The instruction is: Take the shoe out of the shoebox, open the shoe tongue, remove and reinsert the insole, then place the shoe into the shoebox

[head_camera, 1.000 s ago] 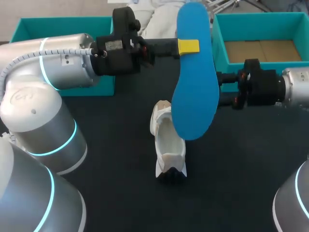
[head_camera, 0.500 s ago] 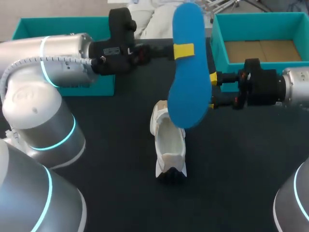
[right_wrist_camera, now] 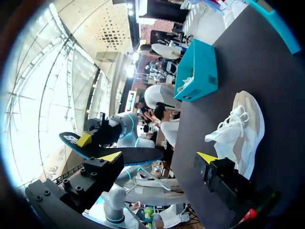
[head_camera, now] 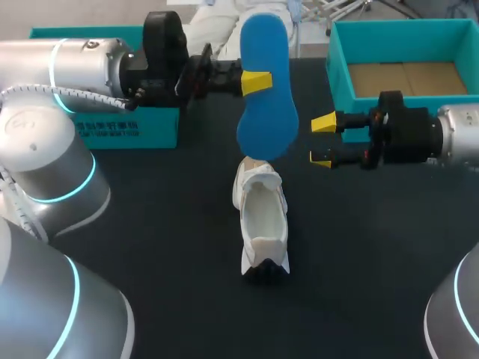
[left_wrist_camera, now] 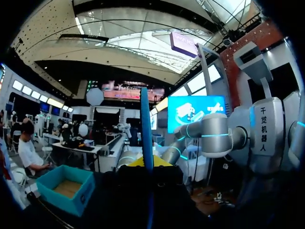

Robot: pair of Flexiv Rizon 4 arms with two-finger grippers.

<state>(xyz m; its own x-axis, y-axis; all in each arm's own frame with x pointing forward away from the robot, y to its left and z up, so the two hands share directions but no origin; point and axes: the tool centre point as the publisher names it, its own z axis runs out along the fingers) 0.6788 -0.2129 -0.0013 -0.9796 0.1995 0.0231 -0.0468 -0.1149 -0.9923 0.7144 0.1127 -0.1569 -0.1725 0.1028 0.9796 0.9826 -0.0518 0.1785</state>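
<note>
A white shoe point(head_camera: 262, 217) lies on the black table, its opening upward. The blue insole point(head_camera: 266, 97) hangs above the shoe's far end, my left gripper point(head_camera: 257, 81) shut on its edge. From the left wrist the insole point(left_wrist_camera: 146, 124) shows edge-on between that gripper's point(left_wrist_camera: 146, 162) yellow tips. My right gripper point(head_camera: 323, 140) stands open just right of the insole, apart from it. In the right wrist view its own open gripper point(right_wrist_camera: 159, 157) faces the insole point(right_wrist_camera: 138, 155), and the shoe point(right_wrist_camera: 238, 129) lies beside it.
A teal shoebox point(head_camera: 337, 60) with a cardboard floor stands at the back right, behind my right arm. A second teal box point(head_camera: 105, 127) stands at the back left under my left arm. The teal box point(right_wrist_camera: 198, 71) shows beyond the shoe.
My left arm has drawn the insole leftward and back, away from the right gripper, whose yellow tips now show. The right arm and the shoe have not moved.
</note>
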